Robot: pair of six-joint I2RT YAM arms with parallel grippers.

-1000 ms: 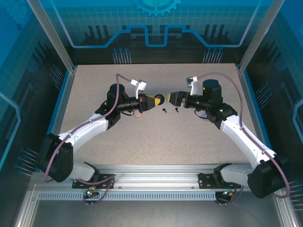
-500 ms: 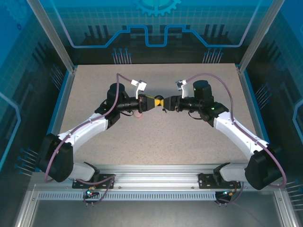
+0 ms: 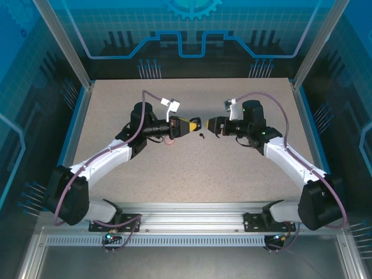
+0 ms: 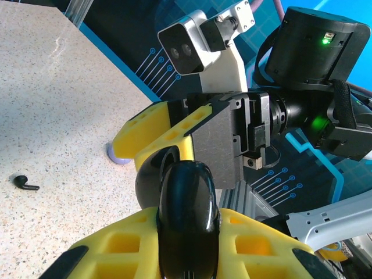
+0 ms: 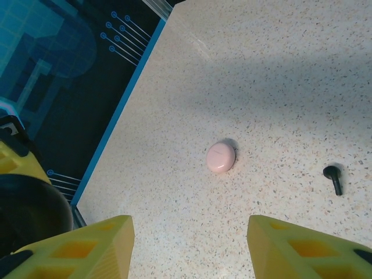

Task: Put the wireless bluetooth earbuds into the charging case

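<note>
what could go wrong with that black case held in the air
The glossy black round case is pinched edge-on by the left gripper, so it could twist or slip out. The open right gripper hangs close by; a nudge might knock it loose. The small black earbud lies on the speckled table nearby and could get swept.

Readable text, labels, brands, numbers: none that I can make out on any surface.
Signs: one gear emblem [image 3: 193, 7], light blue, on the far wall panel [image 3: 116, 35], with circuit-line graphics [image 3: 192, 47] below it; it carries no lettering.
</note>
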